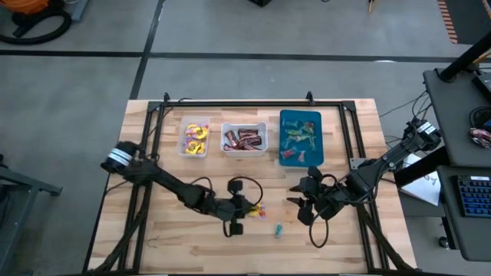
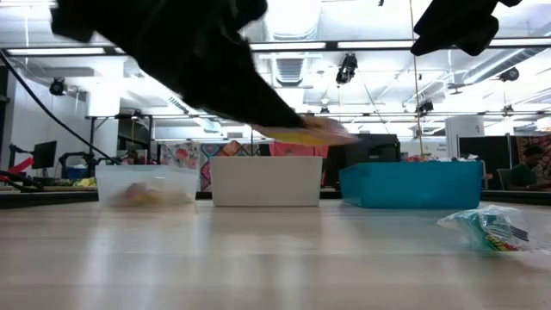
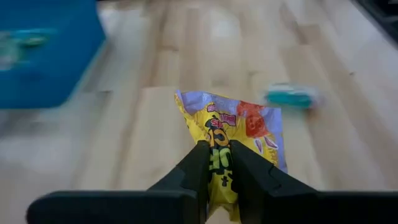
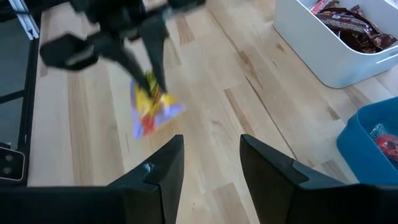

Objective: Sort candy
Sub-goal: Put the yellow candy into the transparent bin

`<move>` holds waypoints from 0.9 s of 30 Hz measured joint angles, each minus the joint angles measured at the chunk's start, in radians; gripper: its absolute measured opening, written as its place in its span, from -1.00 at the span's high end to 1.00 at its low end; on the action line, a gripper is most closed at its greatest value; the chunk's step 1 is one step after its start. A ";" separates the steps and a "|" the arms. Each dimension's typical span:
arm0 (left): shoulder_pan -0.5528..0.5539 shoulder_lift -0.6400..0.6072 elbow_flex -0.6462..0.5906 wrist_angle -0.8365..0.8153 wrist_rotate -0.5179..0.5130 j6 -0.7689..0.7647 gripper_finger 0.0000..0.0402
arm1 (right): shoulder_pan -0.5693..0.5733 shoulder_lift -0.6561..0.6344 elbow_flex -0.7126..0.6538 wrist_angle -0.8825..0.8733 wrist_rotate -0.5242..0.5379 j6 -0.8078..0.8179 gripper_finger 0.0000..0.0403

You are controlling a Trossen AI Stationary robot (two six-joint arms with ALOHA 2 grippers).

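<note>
Left wrist view shows the left gripper pinching a yellow packet, probably lifted for the clear bin; right gripper waits spread nearby.

Wooden table, three bins, teal candy

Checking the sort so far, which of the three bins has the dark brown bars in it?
The white bin, the middle one: the clear bin holds yellow packets, the blue bin small teal and red pieces.
</note>
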 joint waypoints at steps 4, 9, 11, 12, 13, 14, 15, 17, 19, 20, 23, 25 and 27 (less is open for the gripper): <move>0.000 -0.134 0.001 -0.233 -0.078 0.002 0.81 | 0.000 0.000 0.000 0.006 0.000 -0.005 0.28; 0.007 -0.310 0.001 -0.532 -0.266 -0.047 0.81 | 0.000 0.000 -0.002 0.007 0.000 -0.005 0.27; 0.016 -0.377 -0.001 -0.668 -0.353 -0.095 0.81 | 0.000 0.000 -0.003 0.007 0.001 -0.006 0.28; 0.024 -0.409 -0.001 -0.740 -0.392 -0.129 0.81 | 0.000 0.000 -0.003 0.007 0.001 -0.007 0.28; 0.032 -0.437 -0.001 -0.813 -0.425 -0.168 0.81 | 0.000 0.000 -0.003 0.007 0.002 -0.007 0.29; 0.044 -0.467 -0.002 -0.892 -0.452 -0.218 0.81 | 0.000 0.000 -0.003 0.007 0.002 -0.007 0.30; 0.058 -0.493 -0.005 -0.970 -0.469 -0.272 0.81 | 0.000 0.000 -0.003 0.007 0.007 -0.008 0.30; 0.095 -0.541 -0.018 -1.108 -0.486 -0.384 0.81 | 0.000 0.000 -0.003 0.008 0.018 -0.008 0.31; 0.140 -0.589 -0.049 -1.203 -0.486 -0.499 0.81 | 0.000 0.000 -0.003 0.007 0.028 -0.008 0.31; 0.167 -0.610 -0.070 -1.234 -0.485 -0.566 0.81 | 0.000 0.000 -0.003 0.007 0.029 -0.008 0.31; 0.265 -0.673 -0.148 -1.260 -0.440 -0.745 0.81 | 0.000 0.000 -0.004 0.007 0.031 -0.008 0.29; 0.339 -0.707 -0.203 -1.255 -0.374 -0.807 0.81 | 0.000 0.000 -0.004 0.007 0.031 -0.008 0.29; 0.406 -0.727 -0.248 -1.234 -0.315 -0.820 0.81 | 0.000 0.000 -0.004 0.008 0.031 -0.008 0.29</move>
